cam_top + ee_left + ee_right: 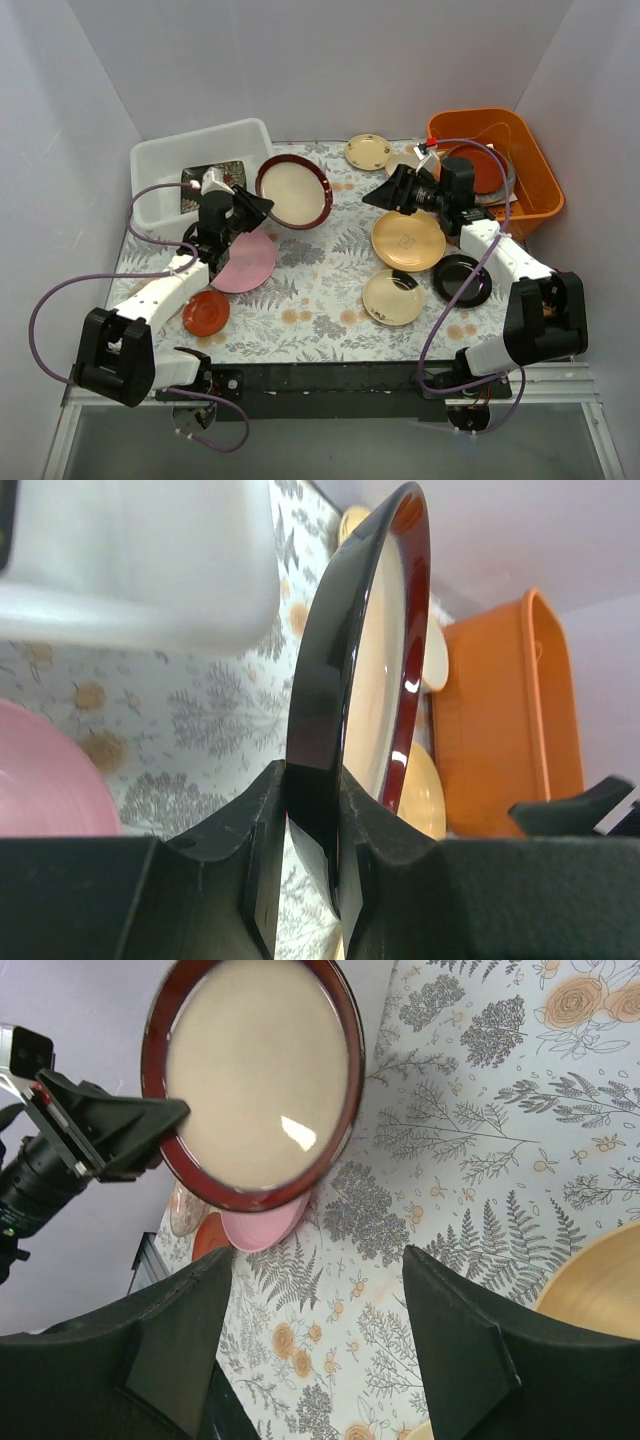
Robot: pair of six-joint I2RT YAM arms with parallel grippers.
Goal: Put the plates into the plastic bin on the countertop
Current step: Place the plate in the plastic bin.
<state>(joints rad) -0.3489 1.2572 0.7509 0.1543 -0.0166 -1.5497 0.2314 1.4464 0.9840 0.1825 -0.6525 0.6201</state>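
Left claw (pixel 312 810): shut tight on the lower rim of the dark-rimmed cream plate (pixel 375 660); one finger on each face
Held plate: stands nearly on edge, cream face turned toward the right arm; just beside the right wall of the plastic bin (pixel 160 150), outside it
Plastic bin: at the far left of the surface (pixel 320 270); the black square floral plate (pixel 225 175) lies inside
Below the left arm: pink plate (pixel 250 260) flat on the fern cloth; red-orange saucer (pixel 206 312) nearer the bases, apart from it
Right claw (pixel 320 1270): jaws wide apart, nothing between them; hangs above the cloth, pointed at the held plate
Near the right claw: large yellow plate (pixel 408 240) flat just beside it; cream plate (pixel 392 297) nearer the bases, the two edges close; black round dish (pixel 462 279) to their right
Far edge: small yellow plate (pixel 368 151) on the cloth, a small cream dish right beside it
Far right: orange tub (pixel 530 150) with dishes inside; which ones I cannot tell
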